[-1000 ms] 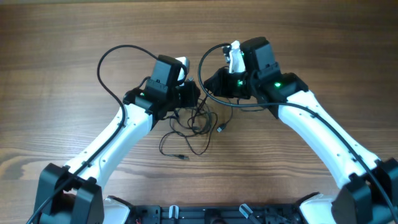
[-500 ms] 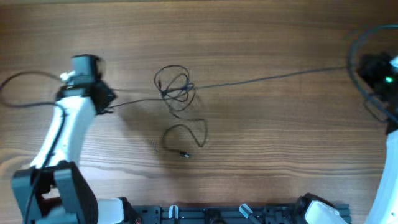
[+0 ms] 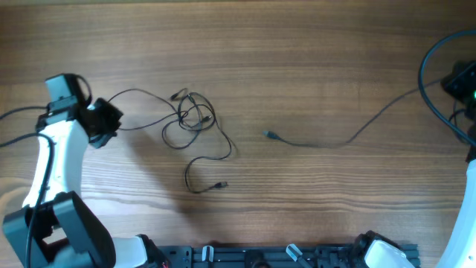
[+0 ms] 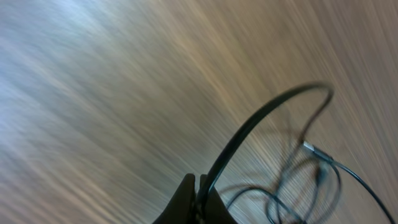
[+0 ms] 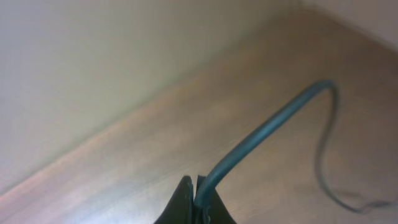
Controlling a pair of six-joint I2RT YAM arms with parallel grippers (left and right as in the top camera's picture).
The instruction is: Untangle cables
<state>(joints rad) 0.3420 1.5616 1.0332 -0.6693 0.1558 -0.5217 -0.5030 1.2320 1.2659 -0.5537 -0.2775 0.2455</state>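
Spread over a wooden table (image 3: pixel 312 45), with black cables (image 3: pixel 195 117) loosely looped left of centre and one strand trailing to the right edge. Pinched tight at opposite ends by left gripper (image 4: pixel 198 190) and right gripper (image 5: pixel 194 190). Near centre, a loose plug (image 3: pixel 269 135).

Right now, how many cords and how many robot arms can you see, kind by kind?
Thin black cords: 3, two looped cords and a stretched-out cord
Robot arms: 2, left arm and right arm
Total: 5

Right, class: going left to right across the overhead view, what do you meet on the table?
left pincer → looped cables → stretched-out cable, plug end first → right pincer
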